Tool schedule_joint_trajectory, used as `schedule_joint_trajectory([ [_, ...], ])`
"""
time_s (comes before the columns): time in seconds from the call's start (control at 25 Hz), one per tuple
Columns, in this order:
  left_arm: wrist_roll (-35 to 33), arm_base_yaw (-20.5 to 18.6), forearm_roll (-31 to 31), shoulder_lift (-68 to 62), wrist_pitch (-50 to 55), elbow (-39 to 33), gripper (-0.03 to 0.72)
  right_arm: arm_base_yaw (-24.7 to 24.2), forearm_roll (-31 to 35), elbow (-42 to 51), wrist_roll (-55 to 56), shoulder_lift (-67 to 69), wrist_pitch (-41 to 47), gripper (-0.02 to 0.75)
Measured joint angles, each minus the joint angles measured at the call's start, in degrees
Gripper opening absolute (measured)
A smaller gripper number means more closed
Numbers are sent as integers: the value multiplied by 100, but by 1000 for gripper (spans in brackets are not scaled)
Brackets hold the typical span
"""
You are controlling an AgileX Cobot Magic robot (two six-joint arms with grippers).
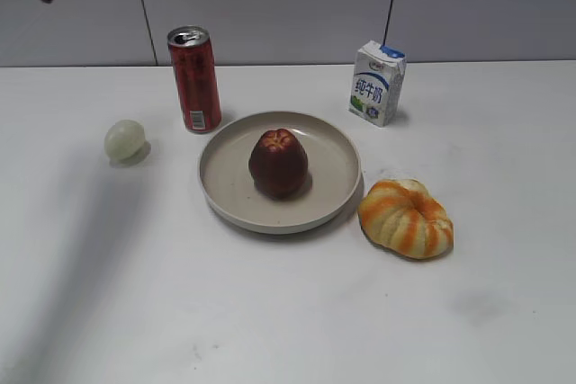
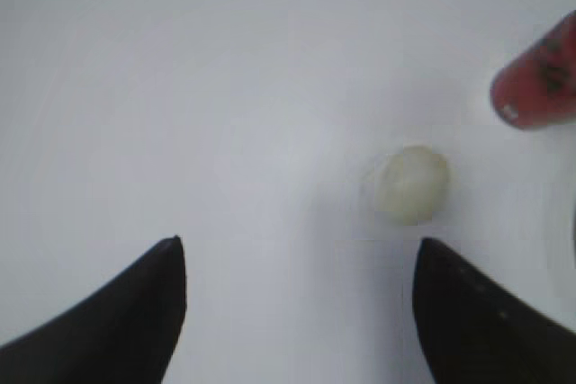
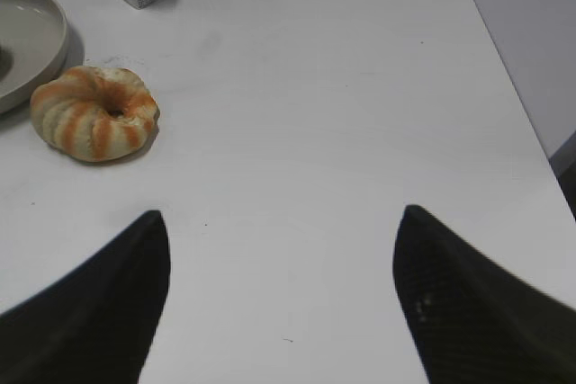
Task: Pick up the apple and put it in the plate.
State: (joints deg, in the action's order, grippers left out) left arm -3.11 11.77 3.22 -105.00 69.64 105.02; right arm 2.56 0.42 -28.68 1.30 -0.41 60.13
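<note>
Maroon apple [image 1: 278, 162] rests upright near the centre of the beige plate [image 1: 339, 188], which sits on the white surface [image 1: 270, 312] between a red can [image 1: 194, 78], a milk carton [image 1: 376, 82], a pale egg [image 1: 124, 140] and a striped bread roll [image 1: 406, 217]. Left gripper [image 2: 300, 263] moves fast, high up and off to the left of the egg, with fingers spread and empty; right gripper [image 3: 281, 240] hangs over bare surface, likewise spread and empty. Placement appears complete; judged next move: keep both arms clear of the plate.
</note>
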Motion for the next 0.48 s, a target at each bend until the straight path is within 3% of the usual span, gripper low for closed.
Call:
schedule_joint_trajectory([
  [0.2,-21,-802,-578,977,5,-1282,593,0,0,0,0,0,0,585],
  [0.48,-185,-878,-493,2831,8,-3557,593,0,0,0,0,0,0,585],
])
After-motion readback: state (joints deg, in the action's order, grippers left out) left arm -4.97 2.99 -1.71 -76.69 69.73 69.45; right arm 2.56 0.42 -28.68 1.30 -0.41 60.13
